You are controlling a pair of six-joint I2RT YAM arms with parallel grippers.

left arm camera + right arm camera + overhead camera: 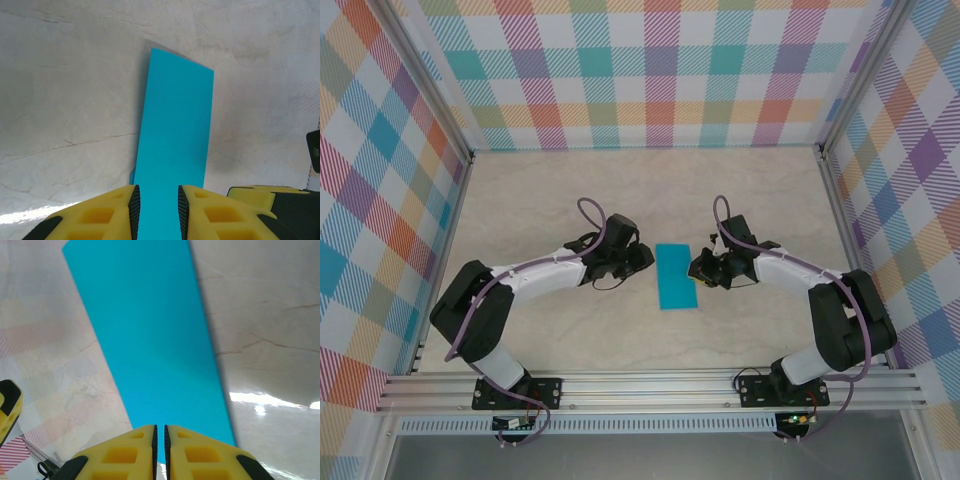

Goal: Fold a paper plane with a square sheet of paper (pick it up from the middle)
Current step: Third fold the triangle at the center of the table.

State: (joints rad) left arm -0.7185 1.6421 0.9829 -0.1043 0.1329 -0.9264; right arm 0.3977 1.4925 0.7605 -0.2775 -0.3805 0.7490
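Pale marbled tabletop [570, 190]; plaid walls [660, 70]; aluminium rail [650, 385].

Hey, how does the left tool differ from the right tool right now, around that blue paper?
The left black-and-yellow two-finger tool has its jaws standing apart with a clear gap; the right black-and-yellow tool has them closed to a thin slit. From above, the left tool sits just beside the left edge of the folded teal-blue paper rectangle; the right tool reaches its right edge. Both face the paper.

Lab cell, plaid walls [660, 70], aluminium frame [650, 385]
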